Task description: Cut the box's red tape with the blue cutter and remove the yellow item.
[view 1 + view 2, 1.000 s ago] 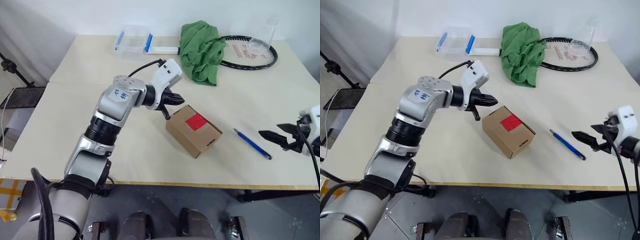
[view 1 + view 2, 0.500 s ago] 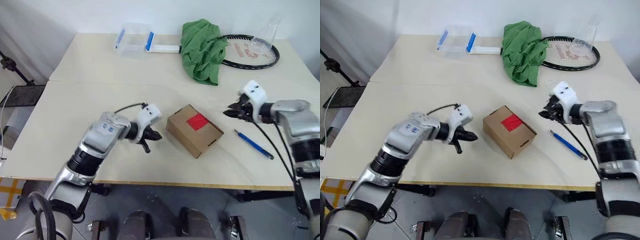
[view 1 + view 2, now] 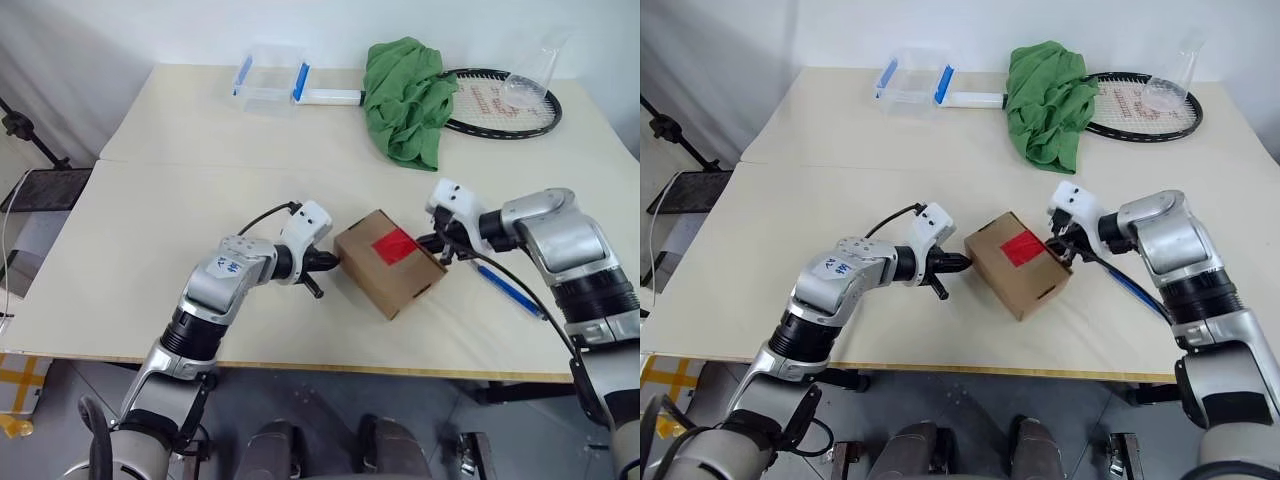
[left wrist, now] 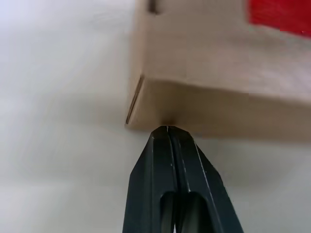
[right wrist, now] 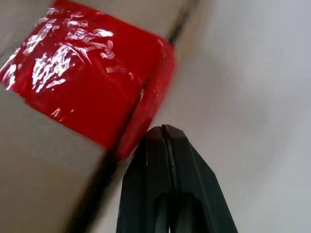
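The box (image 3: 389, 261) is now pinched between both grippers, left gripper (image 3: 330, 262) and right gripper (image 3: 436, 243), fingers closed and empty; the blue cutter (image 3: 508, 291) is not yet picked up.

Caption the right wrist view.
Shut right gripper at the red tape's edge on the box.

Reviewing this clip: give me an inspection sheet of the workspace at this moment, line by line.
Surface: pale table, two tops butted together.
Job's things: box near the front edge, flaps shut, red tape intact on top; blue cutter lying on the table to the box's right, untouched; yellow item nothing seen.
Clutter: clear container with blue clips, green cloth, racket and glass flask, all at the far side.
Grippers: left gripper shut, tip at the box's left side; right gripper shut, tip by the taped edge.
Cables: black cable looping over the left wrist.
Surroundings: white wall, grey floor.
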Motion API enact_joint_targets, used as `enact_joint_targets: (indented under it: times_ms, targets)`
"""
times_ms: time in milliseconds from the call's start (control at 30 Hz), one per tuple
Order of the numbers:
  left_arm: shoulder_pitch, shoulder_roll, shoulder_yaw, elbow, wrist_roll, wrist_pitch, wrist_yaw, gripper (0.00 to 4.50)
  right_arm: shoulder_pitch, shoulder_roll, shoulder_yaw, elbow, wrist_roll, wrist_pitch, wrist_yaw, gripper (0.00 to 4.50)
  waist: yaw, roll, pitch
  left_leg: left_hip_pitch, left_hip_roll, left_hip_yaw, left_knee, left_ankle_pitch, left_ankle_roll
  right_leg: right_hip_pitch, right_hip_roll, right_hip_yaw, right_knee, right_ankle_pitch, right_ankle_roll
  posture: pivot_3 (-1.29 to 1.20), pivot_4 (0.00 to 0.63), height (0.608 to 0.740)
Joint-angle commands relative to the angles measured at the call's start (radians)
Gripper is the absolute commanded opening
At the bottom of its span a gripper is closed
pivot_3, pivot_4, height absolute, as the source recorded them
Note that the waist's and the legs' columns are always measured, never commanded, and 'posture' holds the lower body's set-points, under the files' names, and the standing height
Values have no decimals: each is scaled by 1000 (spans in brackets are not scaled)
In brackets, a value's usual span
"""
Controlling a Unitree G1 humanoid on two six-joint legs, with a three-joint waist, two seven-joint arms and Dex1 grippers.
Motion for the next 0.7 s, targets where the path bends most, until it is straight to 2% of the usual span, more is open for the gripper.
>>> enact_joint_targets:
  times_ms: [33, 333, 467, 600, 700]
  targets:
    - [-42, -8, 11, 14, -3, -43, 4, 0, 24, 1, -17, -149, 48, 109, -26, 31, 0, 0, 0, 0, 0, 0, 0, 0, 0, 0, 0, 0, 0, 0, 0, 0, 150, 740]
    - [-84, 23, -9, 65, 6, -67, -19, 0, 52, 57, -9, -210, 65, 178, -143, 31, -1, 0, 0, -1, 0, 0, 0, 0, 0, -1, 0, -1, 0, 0, 0, 0, 150, 740]
    - [-86, 39, -13, 64, 9, -65, -27, 0, 58, 43, 2, -209, 49, 159, -171, 31, -1, 0, 0, -1, -1, 0, 1, 0, 0, -1, 0, -1, 0, 0, 0, 0, 150, 740]
    - [-107, 118, 31, 90, 21, -93, -39, 0, 57, -25, -59, -206, 12, 115, -236, 31, -3, 0, 0, -2, -1, 0, 0, 0, 0, -2, 0, -1, 0, 0, 0, 0, 150, 740]
    - [-136, 160, 59, 113, 0, -139, -78, 0, 35, -53, -137, -220, 32, 170, -288, 883, -2, 0, 0, -3, 0, 0, 1, 0, 0, -2, 0, -1, 0, 0, 0, 0, 150, 740]
